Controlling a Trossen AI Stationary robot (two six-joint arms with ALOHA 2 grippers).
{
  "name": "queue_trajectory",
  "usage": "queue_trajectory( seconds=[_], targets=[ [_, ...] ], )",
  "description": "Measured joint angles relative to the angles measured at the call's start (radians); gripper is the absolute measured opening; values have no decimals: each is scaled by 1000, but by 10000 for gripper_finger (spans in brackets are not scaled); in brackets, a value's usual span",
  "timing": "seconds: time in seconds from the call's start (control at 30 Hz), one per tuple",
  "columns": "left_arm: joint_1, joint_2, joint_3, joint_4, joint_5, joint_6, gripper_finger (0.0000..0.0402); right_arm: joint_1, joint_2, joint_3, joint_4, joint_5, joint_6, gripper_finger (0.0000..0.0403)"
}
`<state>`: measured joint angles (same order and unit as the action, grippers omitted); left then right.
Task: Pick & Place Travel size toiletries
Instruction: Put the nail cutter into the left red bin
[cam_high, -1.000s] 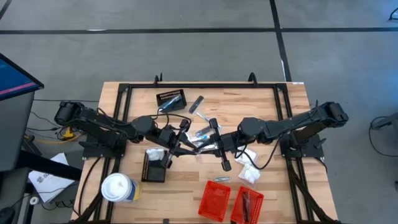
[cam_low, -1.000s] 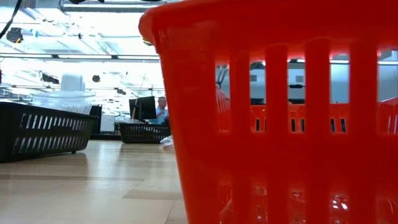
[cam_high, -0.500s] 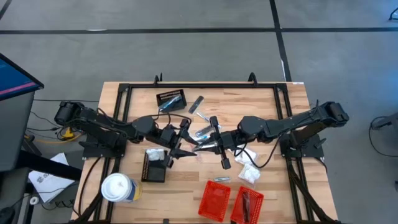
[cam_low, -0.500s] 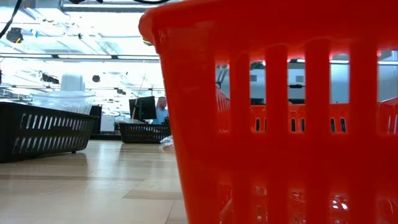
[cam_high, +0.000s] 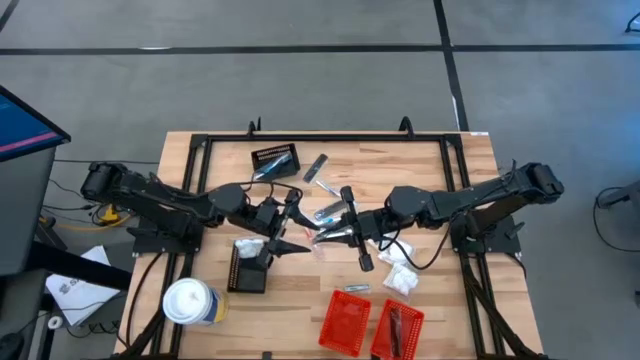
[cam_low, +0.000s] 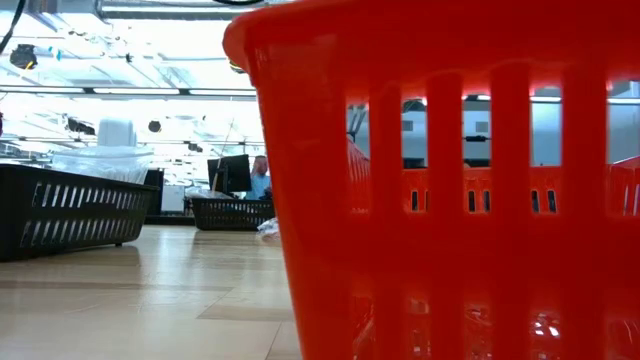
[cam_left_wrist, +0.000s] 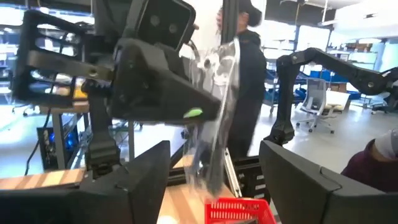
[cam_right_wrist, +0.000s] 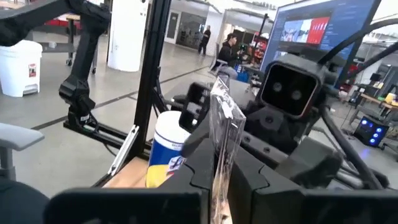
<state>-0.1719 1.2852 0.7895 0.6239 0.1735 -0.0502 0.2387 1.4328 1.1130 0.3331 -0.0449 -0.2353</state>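
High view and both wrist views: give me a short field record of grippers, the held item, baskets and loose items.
right gripper: shut on clear-wrapped packet, mid-table
left gripper: open, facing the packet, fingers either side of it
handover: packet just released by left
black baskets: one at the far edge, one near the white cup
red baskets: two, near edge
loose packets: white, beside right arm

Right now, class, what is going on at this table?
Two robot arms meet above the middle of the wooden table. The right gripper is shut on a clear-wrapped packet, held upright between its fingers. The left gripper is open, facing that packet with its fingers on either side, just after a handover. More toiletries lie loose on the table, near the red baskets and black baskets.
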Motion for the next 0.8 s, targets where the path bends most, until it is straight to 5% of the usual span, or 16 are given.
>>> queue_trajectory(
  seconds=[0.43, 0.8],
  targets=[
    [-80, -141, 0, -248, -186, 84, 233, 74, -22, 1, -38, 1, -35, 12],
    [-101, -140, 0, -365, -191, 86, 230, 197, -18, 2, -248, 0, -217, 7]
  ],
)
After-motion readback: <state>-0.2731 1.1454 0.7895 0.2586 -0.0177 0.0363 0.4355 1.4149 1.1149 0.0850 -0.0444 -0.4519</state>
